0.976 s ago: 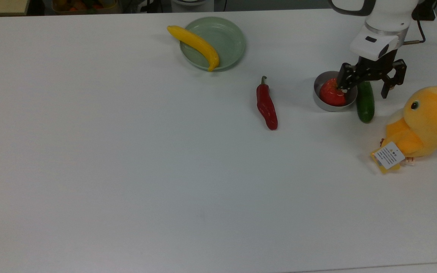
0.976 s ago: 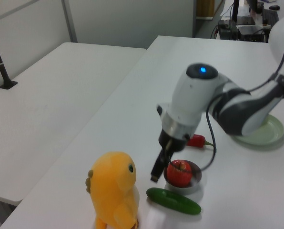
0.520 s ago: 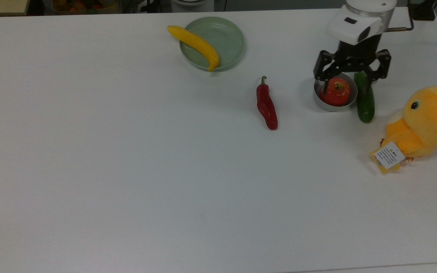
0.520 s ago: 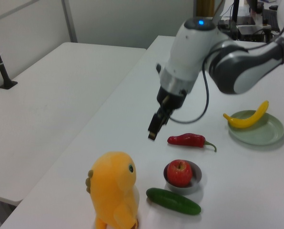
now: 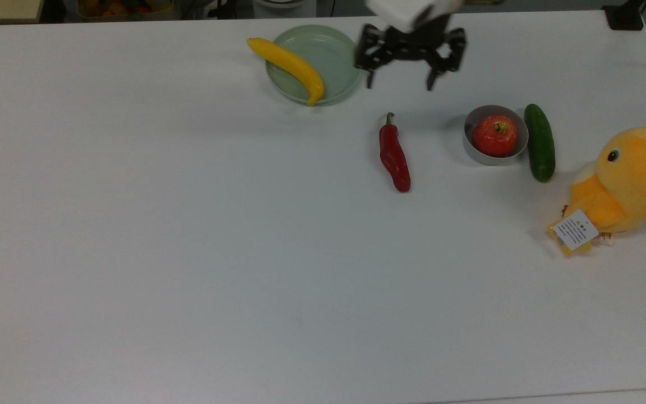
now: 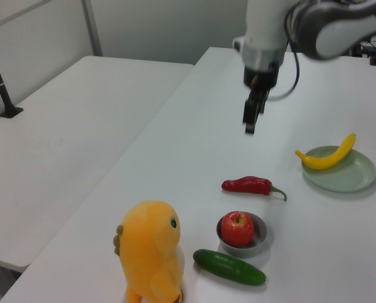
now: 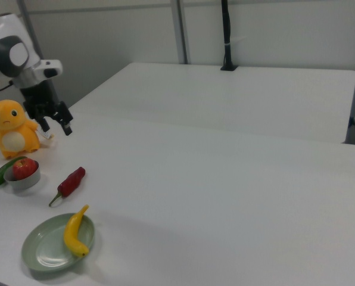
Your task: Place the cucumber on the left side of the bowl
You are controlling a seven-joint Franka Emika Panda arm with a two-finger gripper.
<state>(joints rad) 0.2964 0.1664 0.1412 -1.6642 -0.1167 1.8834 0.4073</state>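
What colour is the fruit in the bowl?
Red: the apple in the bowl, clearest in the top view.

**One of each on the counter**

There is one cucumber (image 5: 540,142), one grey bowl (image 5: 476,155), and one red apple (image 5: 494,136) inside that bowl. There is one red chili (image 5: 394,154), one yellow banana (image 5: 289,65), and one pale green dish (image 5: 334,62). One orange plush toy (image 5: 628,180) makes seven things in all. In the top view, the cucumber lies at 3 o'clock from the bowl.
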